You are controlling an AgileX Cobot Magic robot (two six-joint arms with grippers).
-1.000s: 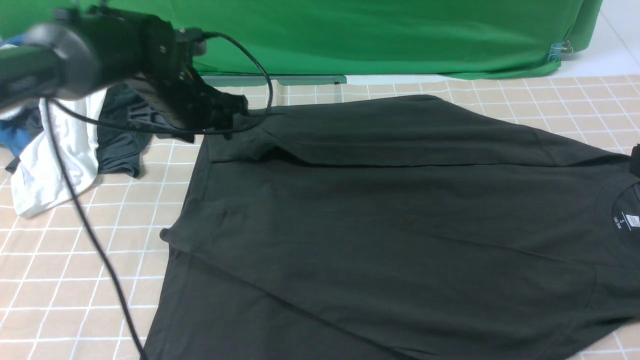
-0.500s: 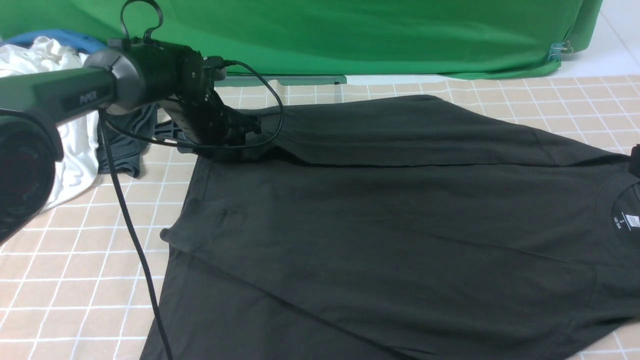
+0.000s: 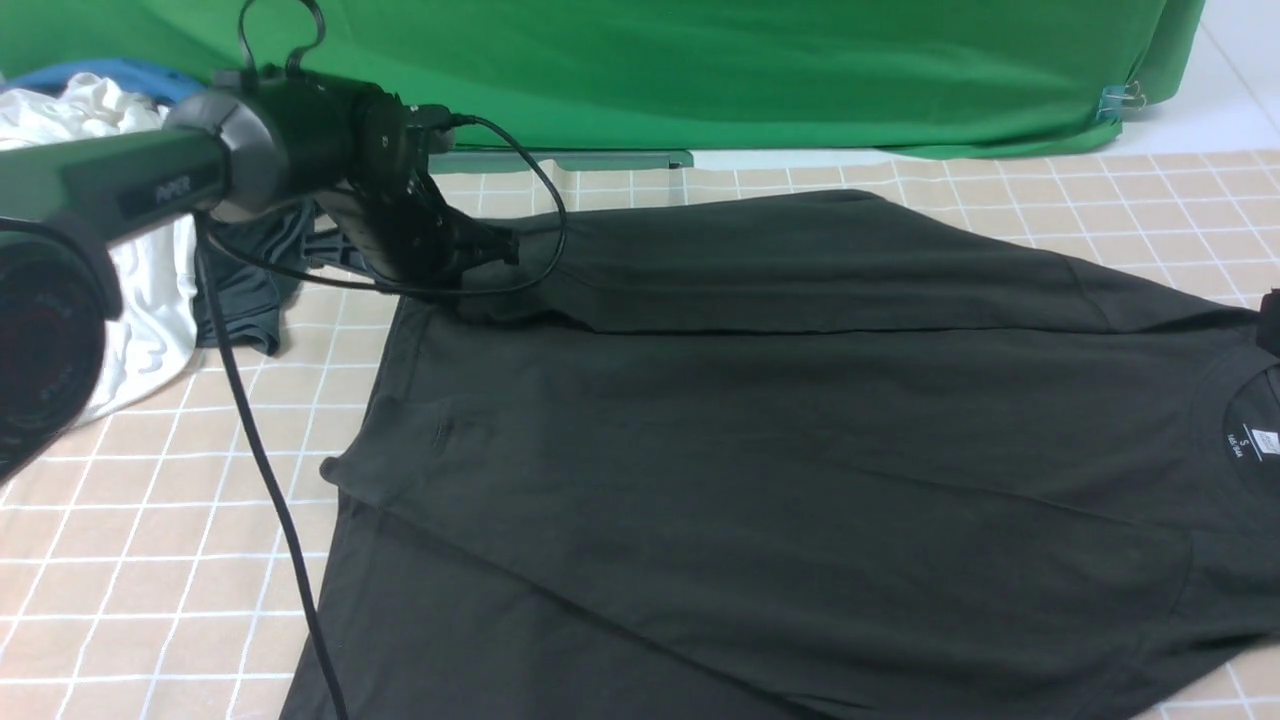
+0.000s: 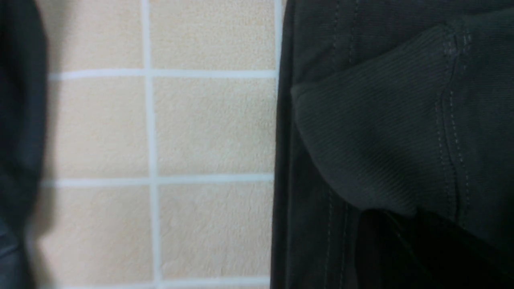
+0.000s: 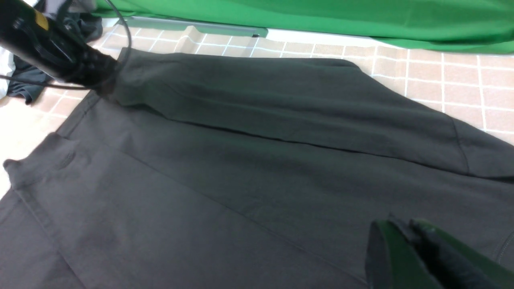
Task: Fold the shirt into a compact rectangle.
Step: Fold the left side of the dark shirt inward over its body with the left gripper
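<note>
Beyond the hem end of the shirt (image 3: pixel 800 440), on its left, a white garment (image 3: pixel 150 290) and a dark grey garment (image 3: pixel 250 290) are heaped on the checked worktop (image 3: pixel 150 520), just clear of the shirt's cloth.

At the far hem corner of the shirt the left gripper (image 3: pixel 497 247) is set, its jaws seen drawn narrow on the corner of a long flap (image 3: pixel 800 270) that has been laid over the body of the shirt. In the left wrist view the cloth at that corner is raised in a ridge beside the stitched hem, which is taken as a pinch on the fabric.

The shirt is spread flat across the middle of the worktop. Its long axis runs from the hem on the left to the collar on the right, where the white neck label (image 3: pixel 1265 440) is seen.

Above the collar end of the shirt the right gripper (image 5: pixel 403 228) is held with its jaws nearly together. Whether any cloth is caught between them cannot be told.

The coming move is judged to turn on this: the held corner lies at the hem end, nearer the left arm, and the rest of the shirt stretches away from it toward the collar. A lift carried along or across that axis would be called for, with the collar end steadied by the right arm.
</note>
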